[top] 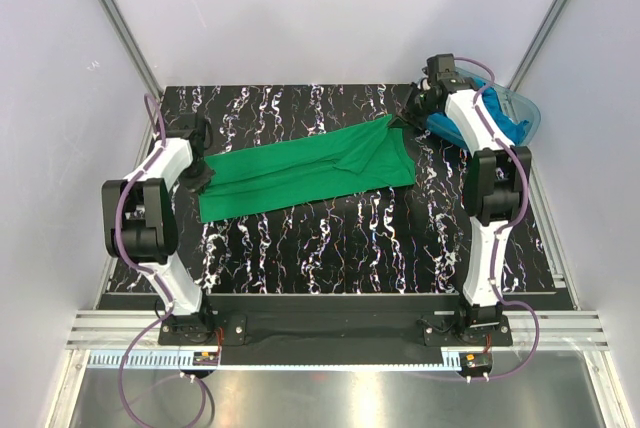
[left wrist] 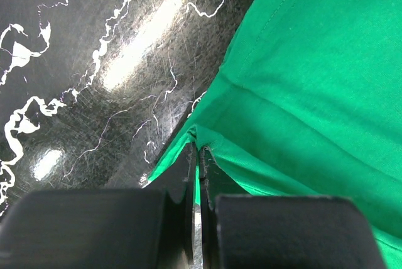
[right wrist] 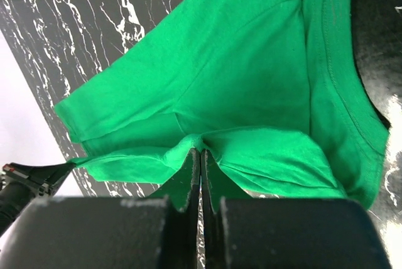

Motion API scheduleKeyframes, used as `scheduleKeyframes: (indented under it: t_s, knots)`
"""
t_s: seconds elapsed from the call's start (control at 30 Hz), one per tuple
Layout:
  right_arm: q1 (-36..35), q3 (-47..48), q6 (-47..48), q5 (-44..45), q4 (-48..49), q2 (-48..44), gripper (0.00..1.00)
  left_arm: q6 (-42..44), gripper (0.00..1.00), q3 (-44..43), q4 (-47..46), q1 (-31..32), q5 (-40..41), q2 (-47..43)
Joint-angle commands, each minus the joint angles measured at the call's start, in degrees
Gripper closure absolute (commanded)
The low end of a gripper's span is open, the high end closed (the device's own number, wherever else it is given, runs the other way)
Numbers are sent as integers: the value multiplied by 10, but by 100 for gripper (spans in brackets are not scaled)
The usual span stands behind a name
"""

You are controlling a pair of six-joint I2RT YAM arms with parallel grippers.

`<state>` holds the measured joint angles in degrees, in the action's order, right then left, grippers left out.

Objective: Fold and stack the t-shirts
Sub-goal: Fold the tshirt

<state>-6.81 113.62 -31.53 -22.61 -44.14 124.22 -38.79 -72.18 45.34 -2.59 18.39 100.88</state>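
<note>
Green t-shirt (top: 300, 173) stretched between left end effector (top: 200, 176) and right end effector (top: 412, 113), both clamped on its edges.

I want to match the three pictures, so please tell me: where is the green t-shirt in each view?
Top external: green t-shirt spans the middle, left to right.
Left wrist: it fills the right half.
Right wrist: it fills the centre.
Shared landmark: black marbled table top.

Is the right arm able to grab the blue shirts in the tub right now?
Probably not yet: the right gripper is shut on the green t-shirt. The blue t-shirts lie close beside it in the tub.
</note>
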Motion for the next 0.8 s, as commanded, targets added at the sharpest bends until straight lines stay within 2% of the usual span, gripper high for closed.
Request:
scheduleKeyframes:
  t_s: [0.0, 0.5, 0.77]
  knots:
    - [-6, 24, -10, -17, 22, 14, 100, 7, 98, -23, -9, -7, 13, 7]
    - [-6, 64, -18, -19, 31, 59, 100, 11, 98, -41, -9, -14, 10, 33]
    - [-6, 68, -25, -11, 40, 53, 100, 12, 98, -45, -10, -16, 9, 36]
